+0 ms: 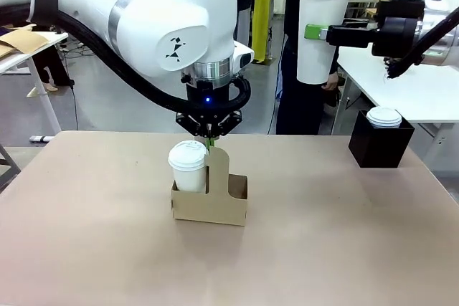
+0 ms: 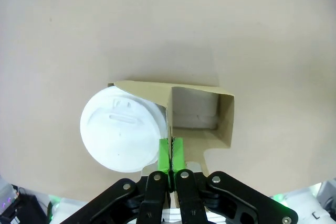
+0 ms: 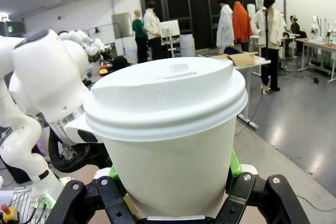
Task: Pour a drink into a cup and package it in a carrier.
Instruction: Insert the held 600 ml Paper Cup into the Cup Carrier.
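The left jaws pinch the handle of the carrier, which stands on the table with one lidded cup inside. The right jaws grip a second cup aloft.

Three cups, one carrier, one box, one table.
Each cup is white with one white lid, three lids in all; the cardboard carrier has two slots; the box is black.

Lidded cup upright in carrier
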